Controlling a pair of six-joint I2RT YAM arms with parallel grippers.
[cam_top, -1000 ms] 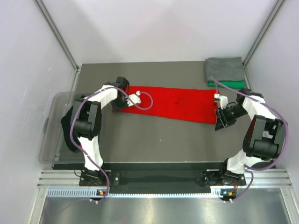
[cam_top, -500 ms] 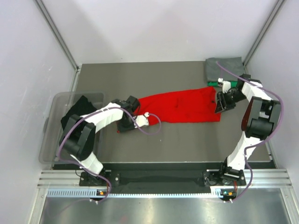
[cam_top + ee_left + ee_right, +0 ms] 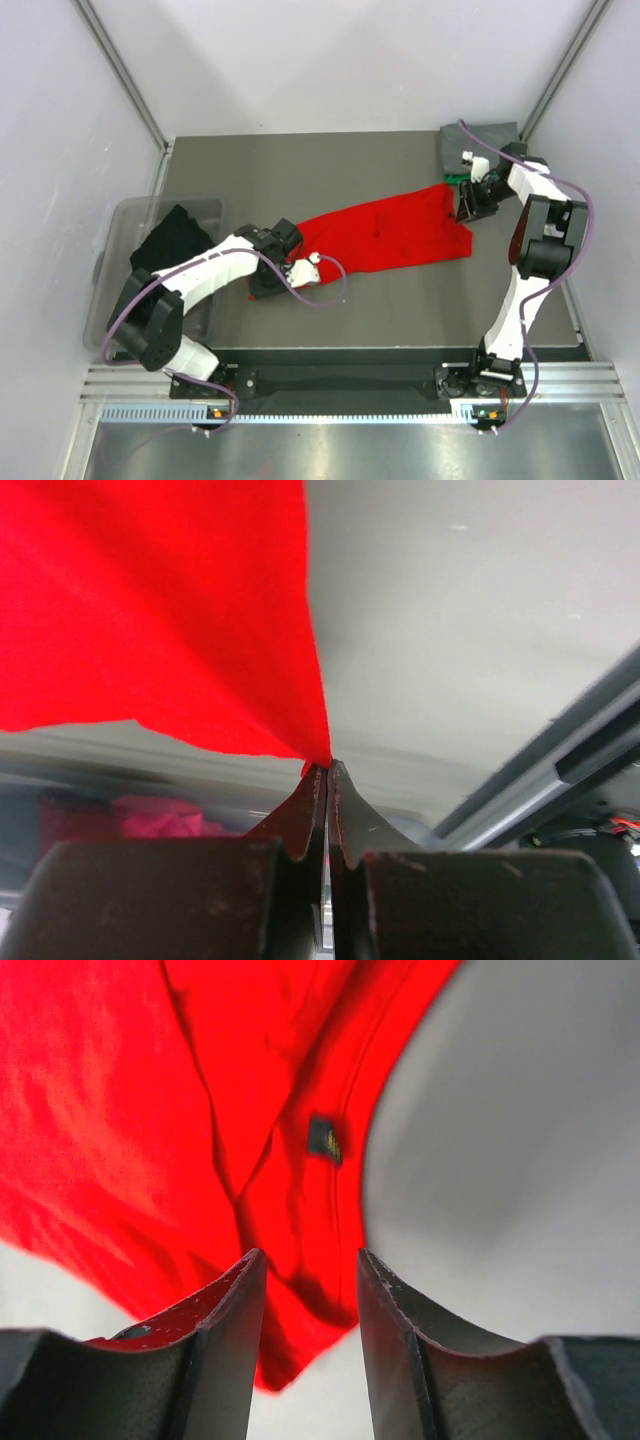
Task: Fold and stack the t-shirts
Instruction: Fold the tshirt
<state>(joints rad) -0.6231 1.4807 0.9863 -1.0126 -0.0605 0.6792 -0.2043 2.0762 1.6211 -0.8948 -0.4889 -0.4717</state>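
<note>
A bright red t-shirt [image 3: 390,235] lies slantwise across the middle of the table, its left end nearer to me than its right. My left gripper [image 3: 262,284] is shut on that left end, and the left wrist view shows the closed tips [image 3: 327,768] pinching a corner of the red cloth [image 3: 160,610]. My right gripper [image 3: 466,205] hovers over the shirt's far right end. Its jaws stand open [image 3: 308,1260] with nothing between them, and below them is wrinkled red cloth [image 3: 150,1110] with a small dark label [image 3: 323,1138].
A folded grey t-shirt [image 3: 480,140] lies on a green one [image 3: 455,180] at the back right corner, just behind my right gripper. A translucent tub [image 3: 120,300] hangs off the table's left edge with a black t-shirt [image 3: 172,240] inside. Magenta cloth [image 3: 150,815] shows blurred through plastic.
My left gripper has dragged the shirt's left end toward the near edge. The right gripper has swung toward the back and opened wider. The shirt now lies slantwise.
</note>
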